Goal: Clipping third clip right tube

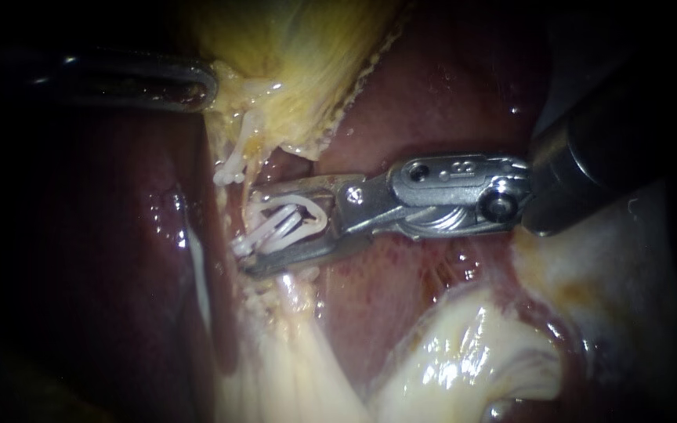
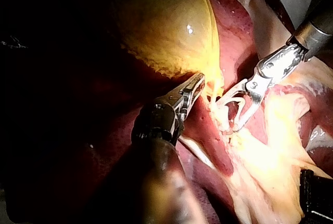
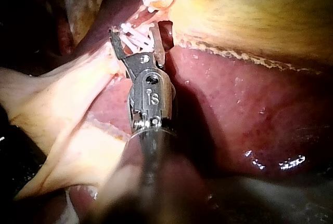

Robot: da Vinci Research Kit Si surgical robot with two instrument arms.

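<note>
My right instrument comes in from the right, its jaws standing wide apart around the pale tube. A white clip sits between them, touching both jaws. More white clips lie close together on the tube inside the jaws, and another clip sits higher up. My left instrument is shut on the lower edge of the yellow gallbladder. The left wrist view shows its jaws on that edge, with the right instrument straddling the tube beside them. In the right wrist view the jaws enclose the clips.
Dark red liver lies behind and on both sides of the tube. Pale, glistening fatty tissue spreads below the right instrument. The right instrument's dark shaft fills the right side of the endoscope view.
</note>
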